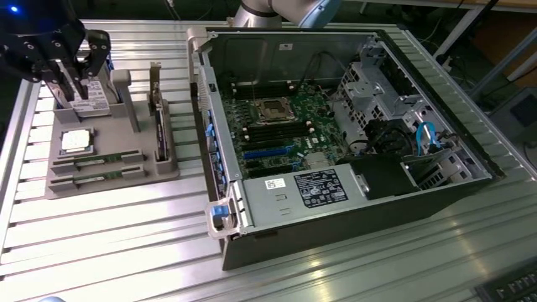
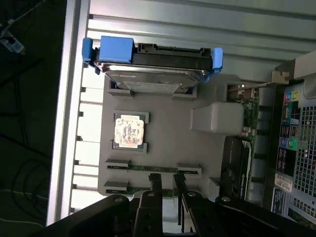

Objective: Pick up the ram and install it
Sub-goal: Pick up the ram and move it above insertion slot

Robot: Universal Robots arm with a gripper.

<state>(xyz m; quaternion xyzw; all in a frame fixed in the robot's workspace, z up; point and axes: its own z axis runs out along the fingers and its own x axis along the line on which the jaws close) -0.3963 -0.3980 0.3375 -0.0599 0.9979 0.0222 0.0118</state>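
Reading the exterior view as a clock face centred on the grey holder (image 1: 126,179): from five to eight o'clock the slatted table (image 1: 100,245) lies bare, an easy way in. At three o'clock the upright expansion card (image 1: 160,123) walls off that side, with the open computer case (image 1: 353,214) just beyond it. Toward twelve o'clock the hard drive (image 1: 88,100) stands on edge, and the gripper (image 1: 75,75) hangs above it. The ram sticks (image 1: 97,162) lie low, uncovered from above.
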